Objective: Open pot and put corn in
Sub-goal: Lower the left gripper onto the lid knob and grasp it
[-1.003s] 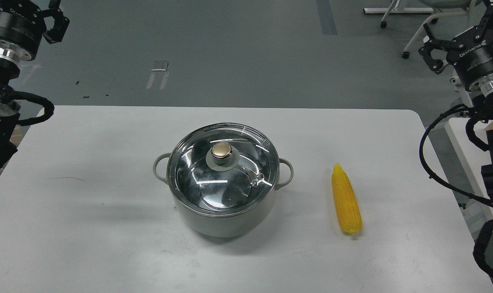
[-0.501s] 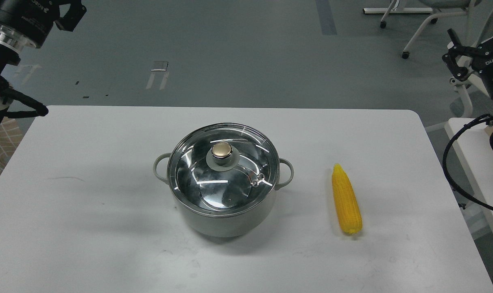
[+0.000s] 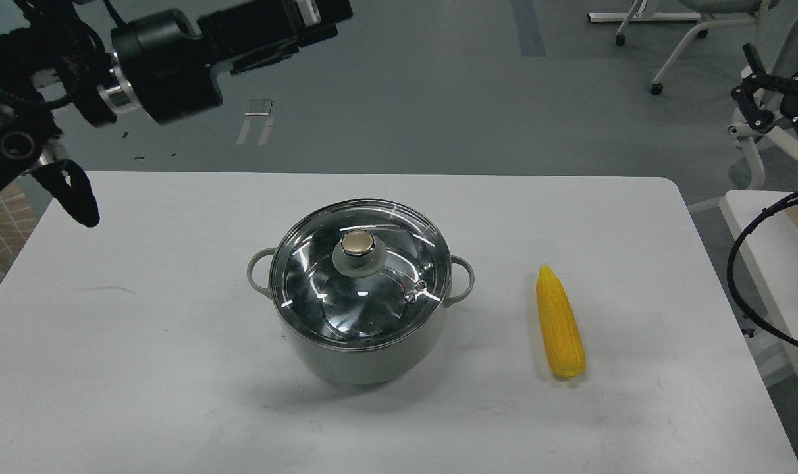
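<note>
The pot (image 3: 359,329) stands near the middle of the white table (image 3: 142,316), its glass lid (image 3: 346,309) seated on the rim with the brass-coloured knob (image 3: 358,243) on top, and a small loop handle showing on each side. The corn (image 3: 559,324) lies flat on the table to the right of the pot, well apart from it, with its pointed tip toward the far edge. The left hand (image 3: 320,16) reaches in high from the upper left, above the far side of the table and touching nothing; whether its fingers are apart or together cannot be told. The right hand (image 3: 758,92) sits at the far right edge, beyond the table; its state cannot be told either.
</note>
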You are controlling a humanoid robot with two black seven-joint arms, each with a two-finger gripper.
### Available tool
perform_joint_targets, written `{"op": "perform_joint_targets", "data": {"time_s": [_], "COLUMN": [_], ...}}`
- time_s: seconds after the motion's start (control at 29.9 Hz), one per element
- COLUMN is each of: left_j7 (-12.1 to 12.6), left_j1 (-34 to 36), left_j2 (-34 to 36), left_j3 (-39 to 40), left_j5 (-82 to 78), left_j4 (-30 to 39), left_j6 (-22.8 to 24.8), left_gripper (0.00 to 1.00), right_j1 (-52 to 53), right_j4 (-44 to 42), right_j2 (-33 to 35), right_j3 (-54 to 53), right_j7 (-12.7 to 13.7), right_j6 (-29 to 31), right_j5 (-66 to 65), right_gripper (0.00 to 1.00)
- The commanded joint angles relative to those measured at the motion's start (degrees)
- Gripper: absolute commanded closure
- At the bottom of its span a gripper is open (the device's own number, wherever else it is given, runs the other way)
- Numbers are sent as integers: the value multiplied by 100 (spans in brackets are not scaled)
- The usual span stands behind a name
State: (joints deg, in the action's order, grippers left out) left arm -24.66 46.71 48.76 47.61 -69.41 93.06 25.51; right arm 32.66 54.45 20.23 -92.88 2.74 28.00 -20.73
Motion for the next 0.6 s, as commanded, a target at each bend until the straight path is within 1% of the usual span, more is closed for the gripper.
{"op": "perform_joint_targets", "data": {"time_s": [0.0, 0.03, 0.07, 0.1, 0.13, 0.17, 0.23, 0.27, 0.3, 0.37, 0.57], "left_j7": [-12, -47, -134, -196, -319, -334, -334, -334, -334, -334, -334], "left_j1": [-66, -118, -275, -364, -556, -758, -927, -1032, -1059, -1112, -1112], "left_j2": [-7, -50, -77, -86, -86, -86, -94, -121, -156, -305, -341], "left_j3": [-32, -32, -32, -23, -32, -41, -58, -146, -199, -505, -1034], "left_j5": [-450, -816, -1254, -1494, -1949, -2432, -2891, -3311, -3489, -3920, -4387], "left_j4": [142, 142, 142, 142, 142, 142, 134, 99, 90, 55, -183], "left_j6": [-2, -20, -90, -151, -352, -563, -731, -854, -916, -1223, -1689], "left_gripper": [8, 9, 11, 11, 11, 12, 17, 21, 23, 23, 23], "right_j1": [-58, -75, -102, -119, -137, -137, -128, -128, -128, -119, -128], "right_j4": [127, 179, 223, 232, 241, 259, 294, 320, 329, 347, 373], "right_j2": [-2, -2, -2, -2, -2, -2, 7, 7, 7, 7, 33], "right_j3": [-37, -46, -37, -46, -46, -46, -46, -46, -46, -46, -46], "right_j7": [-1, -1, -1, -1, -1, -1, -1, -1, -1, -1, -1], "right_j6": [0, 0, 0, 0, 0, 0, 0, 0, 0, 0, 0], "right_j5": [70, 70, 70, 70, 70, 70, 70, 70, 70, 70, 70], "right_gripper": [0, 0, 0, 0, 0, 0, 0, 0, 0, 0, 0]}}
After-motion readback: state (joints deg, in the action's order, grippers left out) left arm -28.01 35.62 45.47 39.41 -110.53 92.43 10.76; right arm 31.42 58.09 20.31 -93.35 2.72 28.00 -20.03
